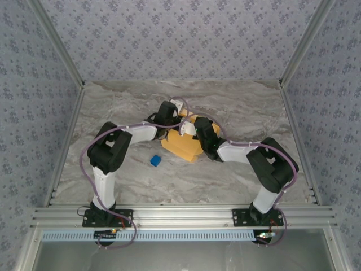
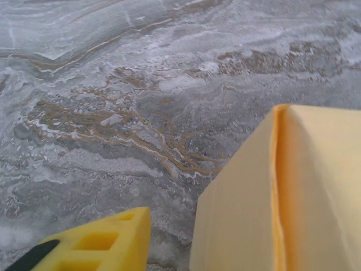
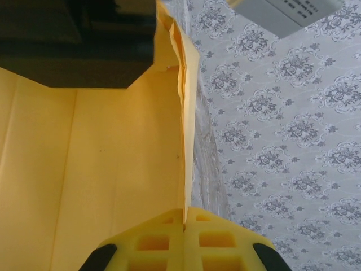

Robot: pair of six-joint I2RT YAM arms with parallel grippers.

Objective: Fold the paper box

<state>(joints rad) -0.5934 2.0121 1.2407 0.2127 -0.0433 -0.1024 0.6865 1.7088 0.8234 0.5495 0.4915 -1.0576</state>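
Nearest the arm bases, a small blue cube (image 1: 155,161) sits alone on the marbled table (image 1: 254,113), apart from the work and left of it. Just beyond, about mid-table, lies the paper box (image 1: 183,148), yellow-orange card partly raised into a low block, with both arms bent in over it from either side. The right pincer (image 3: 184,223) is pressed together on a thin upright edge of the card. Its wrist view shows the sheet running straight up from between the two yellow pads, with a broad panel spreading to the left. The left pincer (image 1: 166,131) hangs at the box's left far corner. Its wrist view gives one yellow finger (image 2: 107,243) low over the table, just beside a folded corner of the box and not touching it; the other finger is hidden, but the pincer is partly spread. Judgement: a mid-fold step, with the right arm holding a wall up while the left lines up on the neighbouring side. The next move likely calls for the left to press or tuck that side without dragging the light card out of the right's pinch.
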